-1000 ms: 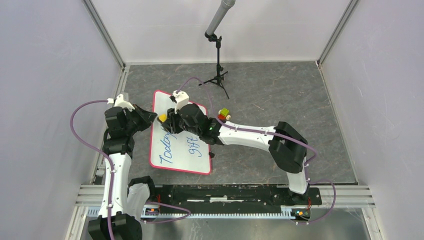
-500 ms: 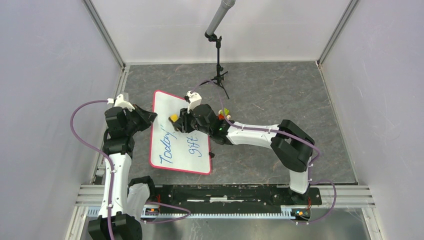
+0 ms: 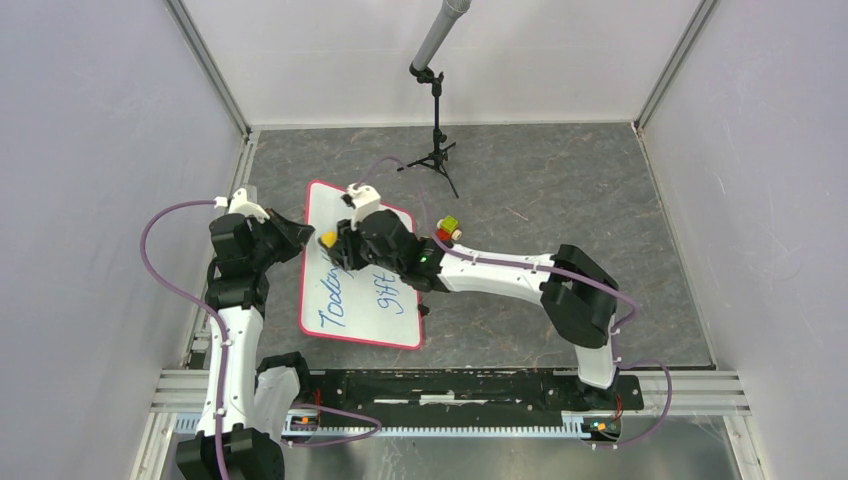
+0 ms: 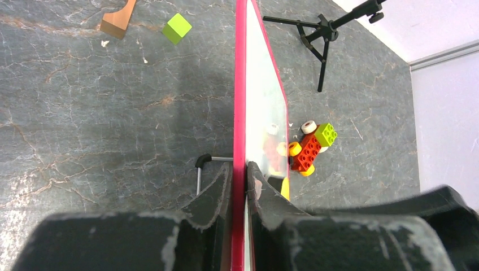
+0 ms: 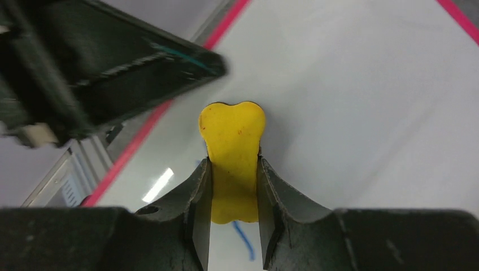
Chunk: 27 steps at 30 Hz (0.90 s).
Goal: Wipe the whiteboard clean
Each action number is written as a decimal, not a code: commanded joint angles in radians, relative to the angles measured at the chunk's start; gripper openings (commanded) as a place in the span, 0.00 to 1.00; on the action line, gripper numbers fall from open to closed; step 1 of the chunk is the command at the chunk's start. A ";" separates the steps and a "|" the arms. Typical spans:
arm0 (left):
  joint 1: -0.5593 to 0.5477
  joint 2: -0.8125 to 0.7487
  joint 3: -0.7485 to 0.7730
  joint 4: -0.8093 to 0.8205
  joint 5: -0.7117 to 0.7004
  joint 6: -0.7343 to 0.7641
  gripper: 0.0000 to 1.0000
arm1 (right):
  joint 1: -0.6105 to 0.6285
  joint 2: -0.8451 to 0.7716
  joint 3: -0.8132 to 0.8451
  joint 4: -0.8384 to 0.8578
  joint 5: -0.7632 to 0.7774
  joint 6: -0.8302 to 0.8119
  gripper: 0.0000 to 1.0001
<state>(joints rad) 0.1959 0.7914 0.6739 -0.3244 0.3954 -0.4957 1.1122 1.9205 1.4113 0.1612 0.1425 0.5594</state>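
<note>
The whiteboard (image 3: pixel 385 320), white with a red-pink rim, stands at a slant on the grey table with blue writing on its lower half. My left gripper (image 3: pixel 296 232) is shut on the board's left rim; the left wrist view shows the rim (image 4: pixel 240 101) edge-on between its fingers (image 4: pixel 217 189). My right gripper (image 3: pixel 335 243) is shut on a yellow eraser (image 5: pixel 233 161) and presses it on the board's upper left, above a blue stroke (image 5: pixel 244 240). The eraser also shows in the top view (image 3: pixel 327 239).
A red, green and yellow brick toy (image 3: pixel 447 229) sits right of the board, also in the left wrist view (image 4: pixel 309 148). A microphone tripod (image 3: pixel 437 150) stands behind the board. A green cube (image 4: pixel 177 27) and a wooden piece (image 4: pixel 117 20) lie beyond the left rim.
My right gripper swept the eraser a short way right on the board, then back left to near the left rim. The left gripper has stayed on the rim.
</note>
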 commanded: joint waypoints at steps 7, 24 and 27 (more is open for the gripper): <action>-0.012 -0.016 -0.001 0.032 0.052 -0.018 0.02 | 0.115 0.085 0.113 -0.105 -0.044 -0.082 0.27; -0.012 -0.017 -0.001 0.031 0.051 -0.018 0.02 | -0.048 -0.028 -0.227 -0.024 -0.035 -0.005 0.27; -0.012 -0.015 -0.001 0.032 0.051 -0.017 0.02 | -0.020 -0.031 -0.198 -0.034 -0.026 -0.008 0.27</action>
<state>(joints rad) 0.1986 0.7837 0.6689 -0.3241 0.3969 -0.4957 1.0538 1.8645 1.2217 0.2752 0.0963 0.5716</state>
